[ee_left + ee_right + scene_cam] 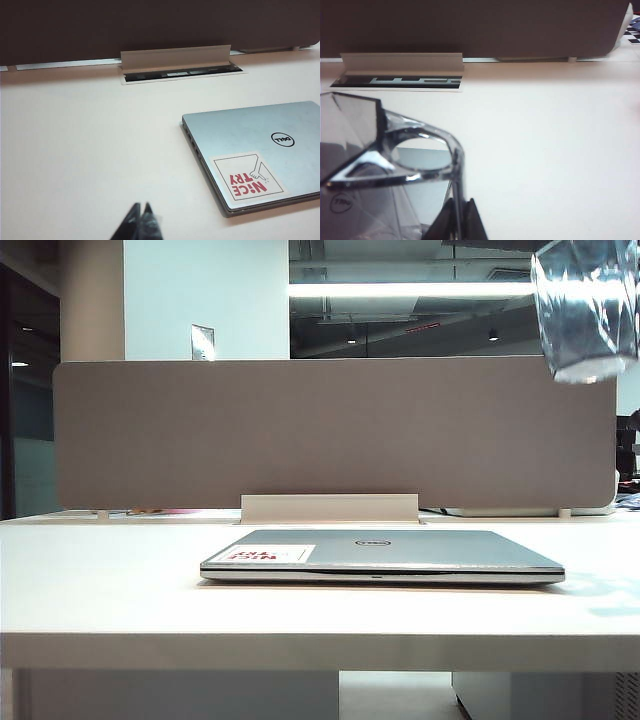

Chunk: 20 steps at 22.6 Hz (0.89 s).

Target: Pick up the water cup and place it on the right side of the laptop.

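1. Exterior view: the laptop (382, 555) lies closed and flat on the white table (100, 590), lid up, centred before the brown partition (330, 430). The white sticker (262, 554) with red print sits on the lid's left part, the round logo (372, 542) near the lid's middle.

2. The same view shows the water cup (587, 308) high in the upper right corner, well clear of the table and to the right of the laptop. Neither arm nor gripper is visible in this view.

3. Right wrist view: the right gripper (461, 216) has its fingertips drawn together on the wall of the water cup (395, 160). The cup's rim and faceted sides fill the near field; the laptop lid and its logo (341, 202) are seen through the clear plastic. This grip cannot be seen from the exterior camera.

4. Left wrist view: the left gripper (141, 216) hangs over bare table beside the laptop's sticker end, fingertips closed together, holding nothing. The cup does not appear here.

5. Only this view gives the sticker (248, 176) legibly, reading "NICE TRY", and the ports along the laptop (260, 150) edge.

6. Both wrist views show a raised flap (175, 57) over a cable slot (182, 75) at the partition's foot.
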Motion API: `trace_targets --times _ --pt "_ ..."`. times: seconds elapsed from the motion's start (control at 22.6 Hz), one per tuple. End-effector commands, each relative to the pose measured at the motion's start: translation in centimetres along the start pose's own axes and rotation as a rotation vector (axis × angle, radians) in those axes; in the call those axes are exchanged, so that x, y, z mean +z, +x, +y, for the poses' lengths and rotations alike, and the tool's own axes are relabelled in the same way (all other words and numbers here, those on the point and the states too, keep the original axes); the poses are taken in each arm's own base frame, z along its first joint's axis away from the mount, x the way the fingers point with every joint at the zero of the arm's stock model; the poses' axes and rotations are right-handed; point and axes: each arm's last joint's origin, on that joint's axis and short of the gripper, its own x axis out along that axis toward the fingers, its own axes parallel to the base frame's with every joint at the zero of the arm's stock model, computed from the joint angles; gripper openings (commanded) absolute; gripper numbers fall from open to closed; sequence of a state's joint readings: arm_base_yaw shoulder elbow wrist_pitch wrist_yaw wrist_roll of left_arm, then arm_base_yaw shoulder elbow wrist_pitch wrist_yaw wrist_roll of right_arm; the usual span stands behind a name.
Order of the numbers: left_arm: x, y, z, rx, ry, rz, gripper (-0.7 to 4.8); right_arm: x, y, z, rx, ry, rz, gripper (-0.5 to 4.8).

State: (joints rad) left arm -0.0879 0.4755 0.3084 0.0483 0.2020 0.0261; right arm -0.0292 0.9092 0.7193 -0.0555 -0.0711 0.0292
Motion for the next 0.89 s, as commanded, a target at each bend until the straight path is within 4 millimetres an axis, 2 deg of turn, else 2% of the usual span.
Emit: trace_targets --times 0.04,0.31,0.44,0.58,0.89 --pt "0.3 0.0 0.0 -0.004 0.004 -0.018 -0.03 -1.3 0.4 -0.1 -0.007 0.016 -0.062 -0.01" --pt "0.3 0.0 0.0 -0.004 0.004 -0.018 -0.03 -5.1 1.0 -0.4 -0.018 0.012 -0.123 -0.01" --pt "0.3 0.0 0.0 -0.004 0.004 -0.018 -0.03 -7.9 1.3 -0.7 -0.031 0.009 -0.132 -0.01" --pt "0.3 0.0 0.0 -0.003 0.004 -0.018 -0.03 -9.1 1.8 -1.4 -0.033 0.006 -0.09 -0.01" --pt "0.3 0.0 0.0 -0.003 0.004 -0.018 -0.03 -10.7 4.0 -3.5 0.013 0.028 -0.054 -0.01"
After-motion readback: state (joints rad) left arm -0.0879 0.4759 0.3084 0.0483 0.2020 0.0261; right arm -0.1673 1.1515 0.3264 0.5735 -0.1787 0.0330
